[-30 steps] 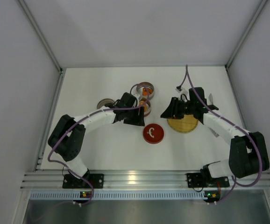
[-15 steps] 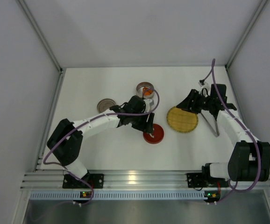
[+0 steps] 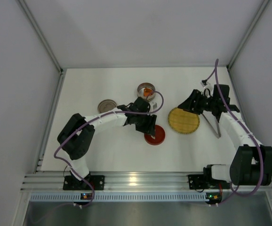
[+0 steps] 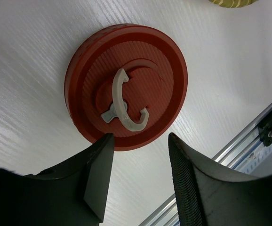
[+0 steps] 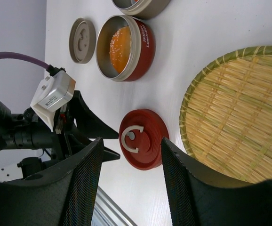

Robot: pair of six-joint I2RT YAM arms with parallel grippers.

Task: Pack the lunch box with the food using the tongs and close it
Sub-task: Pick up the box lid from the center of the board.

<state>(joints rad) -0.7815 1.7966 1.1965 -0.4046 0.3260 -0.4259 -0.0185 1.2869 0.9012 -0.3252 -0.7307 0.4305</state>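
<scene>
My left claw (image 4: 138, 141) has swung over the red lid (image 4: 126, 84), jaws apart, empty; my right claw (image 5: 130, 143), likewise open, beside the woven plate (image 5: 239, 113)

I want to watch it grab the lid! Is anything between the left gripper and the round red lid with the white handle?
Nothing visible does. The left gripper hangs open at the near rim of the round red lid with a white curved handle, and only the white table shows around them.
</scene>
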